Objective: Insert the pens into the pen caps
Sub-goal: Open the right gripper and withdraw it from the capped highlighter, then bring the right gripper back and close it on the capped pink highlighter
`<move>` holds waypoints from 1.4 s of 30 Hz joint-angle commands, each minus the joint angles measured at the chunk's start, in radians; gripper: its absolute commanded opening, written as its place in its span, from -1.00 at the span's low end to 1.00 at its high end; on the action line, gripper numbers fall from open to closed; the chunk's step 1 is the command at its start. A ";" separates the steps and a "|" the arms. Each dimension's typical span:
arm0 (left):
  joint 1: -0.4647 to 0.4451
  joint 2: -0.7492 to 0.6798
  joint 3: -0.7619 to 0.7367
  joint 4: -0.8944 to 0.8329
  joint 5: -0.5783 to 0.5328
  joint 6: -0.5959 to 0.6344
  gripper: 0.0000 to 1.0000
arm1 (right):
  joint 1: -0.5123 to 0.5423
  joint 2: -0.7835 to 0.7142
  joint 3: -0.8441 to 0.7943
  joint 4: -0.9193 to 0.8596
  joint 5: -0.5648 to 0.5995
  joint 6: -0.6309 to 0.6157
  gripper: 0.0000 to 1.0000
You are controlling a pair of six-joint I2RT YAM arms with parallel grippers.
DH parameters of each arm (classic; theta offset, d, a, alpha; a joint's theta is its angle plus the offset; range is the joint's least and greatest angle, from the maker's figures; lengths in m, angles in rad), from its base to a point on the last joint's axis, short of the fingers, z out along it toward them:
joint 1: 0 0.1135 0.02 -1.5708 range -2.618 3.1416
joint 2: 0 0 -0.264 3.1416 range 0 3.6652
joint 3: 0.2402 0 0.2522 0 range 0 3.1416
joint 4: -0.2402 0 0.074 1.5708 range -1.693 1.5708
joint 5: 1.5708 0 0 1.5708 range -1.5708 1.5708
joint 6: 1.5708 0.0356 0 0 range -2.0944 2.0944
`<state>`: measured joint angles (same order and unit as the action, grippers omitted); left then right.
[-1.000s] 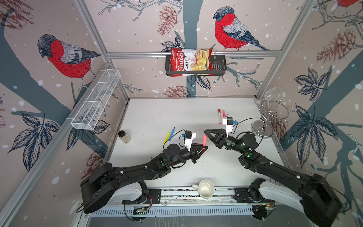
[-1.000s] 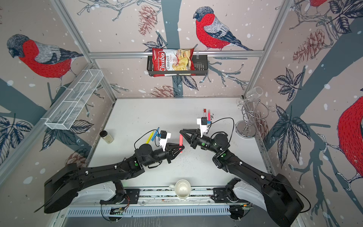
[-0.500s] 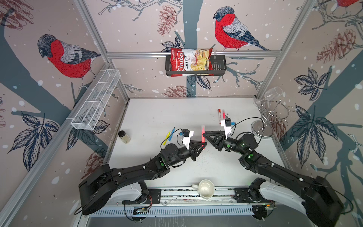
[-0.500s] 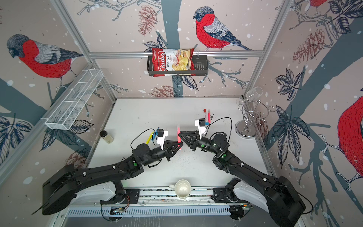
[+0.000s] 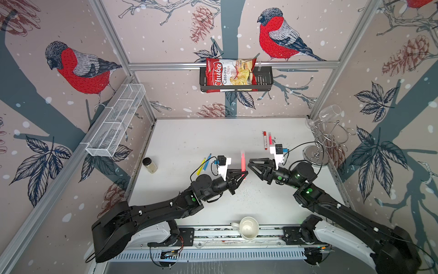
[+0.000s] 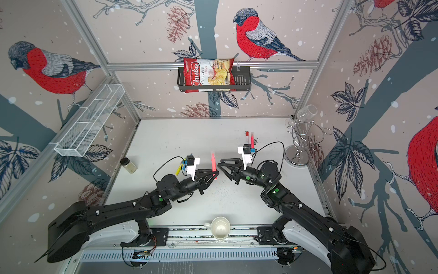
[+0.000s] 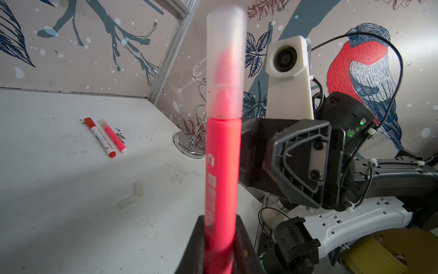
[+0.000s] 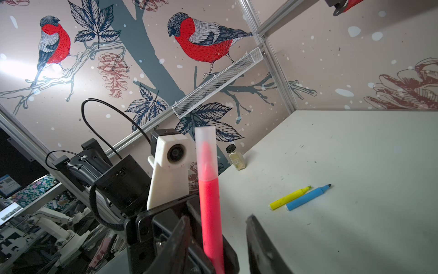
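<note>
Noted pink pen (image 5: 242, 161) in cap (image 7: 225, 47), pinched upright by left claw (image 5: 245, 175); found right claw (image 5: 250, 166) spread, empty. Counted two capped pens (image 7: 100, 137) aside; judged yellow pen (image 8: 290, 198), blue pen (image 8: 308, 197), loose caps (image 7: 138, 188) still to do.

I have matte black links (image 5: 166, 211), green lights (image 5: 192, 199), white base shells (image 5: 328, 233), white wrist-camera housings (image 5: 224, 164), black cables (image 5: 299, 145); my left pincer (image 5: 246, 174) and right pincer (image 5: 250, 164) are black triangular frames.

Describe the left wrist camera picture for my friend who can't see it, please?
A pink pen with a see-through cap on its tip stands upright, pinched by the left end effector. The black right end effector sits close beside it. Behind, two capped pens and two loose caps lie on the white table.
</note>
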<state>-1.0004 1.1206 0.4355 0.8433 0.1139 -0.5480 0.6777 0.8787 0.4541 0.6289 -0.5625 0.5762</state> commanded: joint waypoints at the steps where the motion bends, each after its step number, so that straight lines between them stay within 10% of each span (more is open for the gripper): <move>1: 0.000 -0.014 -0.003 0.000 -0.014 0.025 -0.97 | -0.017 -0.040 0.012 -0.085 0.054 -0.026 -0.06; 30: -0.006 0.025 -0.020 0.007 0.029 0.005 -0.97 | 0.053 0.241 0.432 -0.444 -0.011 -0.259 0.21; 42: -0.006 0.023 -0.014 0.006 0.033 0.002 -0.97 | 0.071 0.247 0.428 -0.471 0.017 -0.279 -0.31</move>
<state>-1.0042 1.1458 0.4141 0.8093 0.1326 -0.5491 0.7456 1.1263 0.8780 0.1528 -0.5564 0.3138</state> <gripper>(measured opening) 0.175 0.353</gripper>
